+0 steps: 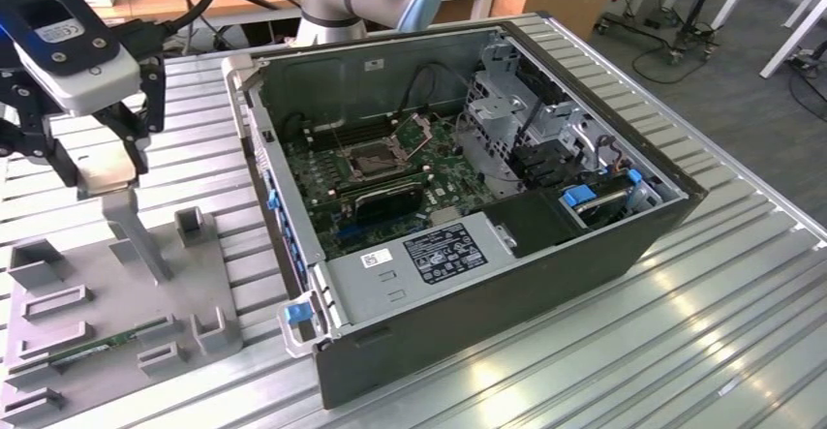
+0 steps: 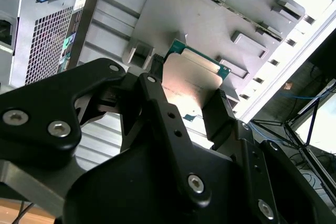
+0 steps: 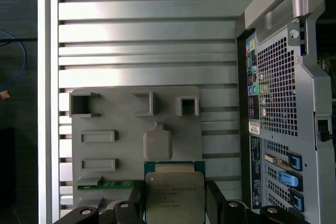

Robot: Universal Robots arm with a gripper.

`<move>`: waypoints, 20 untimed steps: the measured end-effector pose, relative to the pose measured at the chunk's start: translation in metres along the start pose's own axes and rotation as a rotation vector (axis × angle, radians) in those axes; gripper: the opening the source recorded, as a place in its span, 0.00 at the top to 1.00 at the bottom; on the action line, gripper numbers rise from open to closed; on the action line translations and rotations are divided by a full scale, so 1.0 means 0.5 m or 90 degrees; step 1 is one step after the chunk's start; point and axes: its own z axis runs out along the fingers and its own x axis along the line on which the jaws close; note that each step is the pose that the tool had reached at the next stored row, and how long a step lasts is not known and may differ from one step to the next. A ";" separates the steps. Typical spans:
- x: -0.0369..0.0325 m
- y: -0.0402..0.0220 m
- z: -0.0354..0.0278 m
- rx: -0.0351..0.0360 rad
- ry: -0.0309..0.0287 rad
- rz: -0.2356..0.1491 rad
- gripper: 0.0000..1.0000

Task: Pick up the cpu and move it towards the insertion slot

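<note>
currently, the jaws are closed on the cpu (image 3: 174, 195), one black finger (image 3: 137, 199) pressing on each of two opposite edges. in both wrist views the cpu's silver top plate and green rim (image 2: 191, 80) are visible between the fingers. in the exterior view, the cpu (image 1: 110, 170) hangs above the gray parts tray (image 1: 207, 284) at the exterior view's left, just beside the top of a gray post (image 1: 139, 240) and not resting on it. the tray lies on the ribbed metal worktop (image 1: 621, 352). a green memory stick (image 3: 112, 184) lies in a tray recess. the open computer case (image 1: 582, 255) stands beside the tray, toward the exterior view's right. the insertion slot (image 1: 372, 161) sits on the board inside the case, its metal bracket raised, well apart from the cpu.
</note>
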 end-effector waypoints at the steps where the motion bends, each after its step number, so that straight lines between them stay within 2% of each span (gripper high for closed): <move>1: -0.003 0.000 0.000 0.0000 0.0000 0.000 0.45; 11: -0.032 0.001 0.000 -0.0001 -0.0001 0.000 0.45; 20: -0.047 0.002 0.000 -0.0001 -0.0001 0.000 0.45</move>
